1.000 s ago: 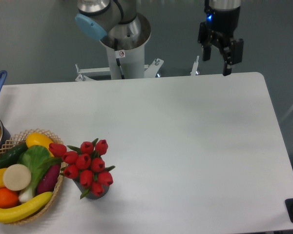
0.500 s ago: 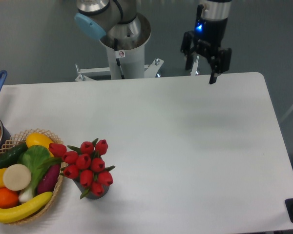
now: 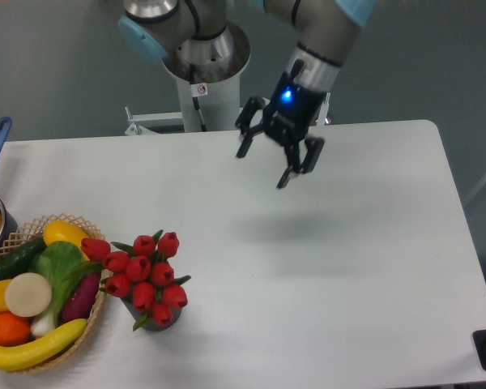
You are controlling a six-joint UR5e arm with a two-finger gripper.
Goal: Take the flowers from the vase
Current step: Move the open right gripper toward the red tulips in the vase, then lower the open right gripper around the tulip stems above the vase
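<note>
The black two-finger claw [image 3: 262, 166] hangs with its fingers spread above the white counter [image 3: 324, 267], well apart from the bunch of red tulip flowers [image 3: 140, 271], and the bare counter surface lies between them. The flowers stand in the small dark grey vase [image 3: 160, 318] near the counter's front edge. Just beside them on the left, the woven wicker basket [image 3: 87, 326] of fruit and vegetables crowds that side, a yellow piece touching the blooms. Right of the flowers the surface is open.
</note>
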